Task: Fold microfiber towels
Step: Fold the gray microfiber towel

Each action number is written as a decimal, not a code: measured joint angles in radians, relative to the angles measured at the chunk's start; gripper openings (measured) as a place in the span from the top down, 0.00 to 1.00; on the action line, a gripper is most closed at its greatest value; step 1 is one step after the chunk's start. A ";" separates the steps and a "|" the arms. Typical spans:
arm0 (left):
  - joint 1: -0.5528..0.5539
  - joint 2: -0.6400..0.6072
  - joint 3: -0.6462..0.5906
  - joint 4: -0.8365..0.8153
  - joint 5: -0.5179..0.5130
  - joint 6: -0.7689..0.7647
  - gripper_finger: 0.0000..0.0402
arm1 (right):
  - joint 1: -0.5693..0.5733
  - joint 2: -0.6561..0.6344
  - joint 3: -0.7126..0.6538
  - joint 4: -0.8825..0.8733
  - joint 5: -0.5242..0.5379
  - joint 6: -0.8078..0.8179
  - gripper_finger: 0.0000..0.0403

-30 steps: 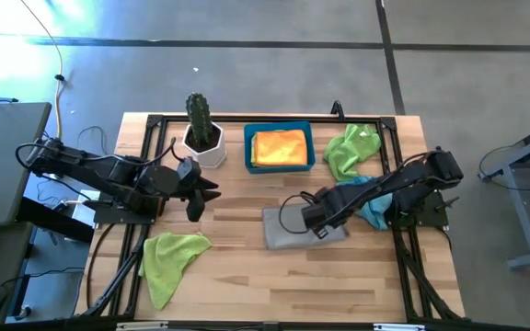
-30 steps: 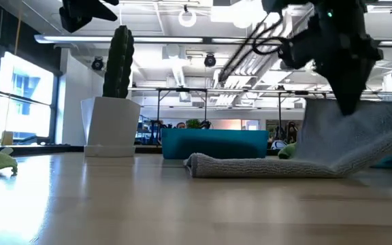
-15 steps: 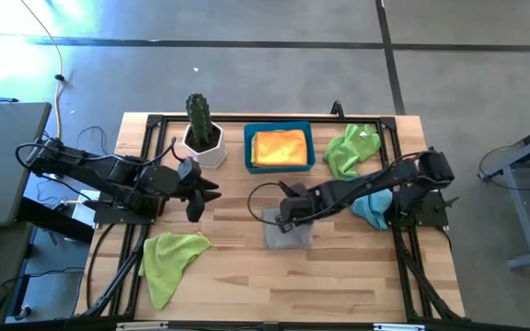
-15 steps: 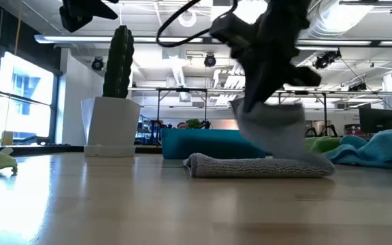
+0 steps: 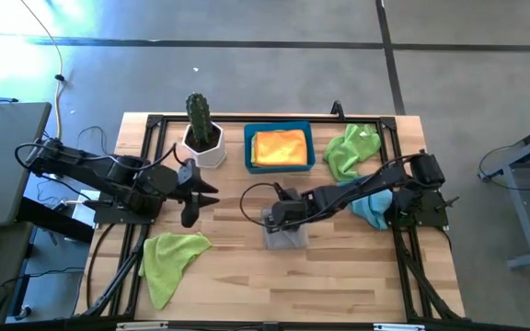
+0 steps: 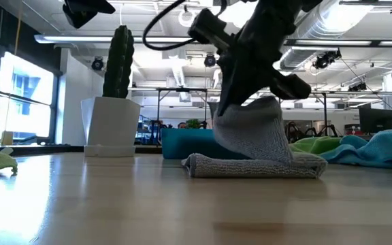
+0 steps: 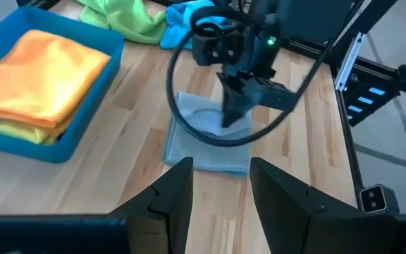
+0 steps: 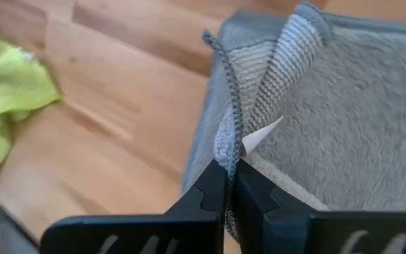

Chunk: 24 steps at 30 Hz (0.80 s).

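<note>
A grey towel (image 5: 284, 233) lies mid-table, its right part raised and carried over the rest (image 6: 250, 133). My right gripper (image 5: 277, 216) is shut on that raised part, seen close in the right wrist view (image 8: 229, 169). My left gripper (image 5: 191, 198) hovers open to the left, clear of everything, its fingers (image 7: 178, 190) framing the grey towel (image 7: 206, 144). One lime green towel (image 5: 171, 257) lies crumpled at the near left. Another lime green towel (image 5: 352, 147) and a light blue one (image 5: 372, 210) lie at the right. An orange towel (image 5: 279, 145) rests folded in the blue bin (image 5: 312, 147). My right gripper pinches the grey towel's hemmed edge (image 8: 232, 134) between its two fingers (image 8: 210, 194), beside a small white label. The fingers slant down from the table's right. The held part stands up off the table and drapes slack over the lower layer (image 6: 250, 167), which lies flat on the wood.
A cactus in a white pot (image 5: 201, 133) stands at the far left beside the bin. A black frame (image 5: 155, 119) runs around the tabletop. Bare wood (image 5: 339, 285) stretches along the near edge.
My right gripper has gone toward the table's left and tipped less steeply down, still shut on the grey towel's edge. The towel's right part has been lifted and folded over its left part, which has stayed on the table, so the towel now looks about half as wide.
</note>
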 joint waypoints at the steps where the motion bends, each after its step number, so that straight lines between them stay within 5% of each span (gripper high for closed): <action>1: 0.000 -0.003 0.000 -0.001 0.000 0.008 0.67 | 0.003 0.000 0.000 0.009 -0.003 0.005 1.00; 8: 0.000 -0.040 0.000 0.000 -0.002 0.042 0.67 | 0.010 0.000 0.000 0.013 0.047 -0.005 0.98; 18: 0.000 -0.092 0.000 -0.004 -0.005 0.041 0.67 | -0.004 -0.010 0.000 0.066 0.003 -0.154 0.63; 24: 0.000 -0.111 0.000 -0.005 -0.005 0.039 0.67 | -0.020 -0.045 0.000 -0.019 0.058 -0.203 0.58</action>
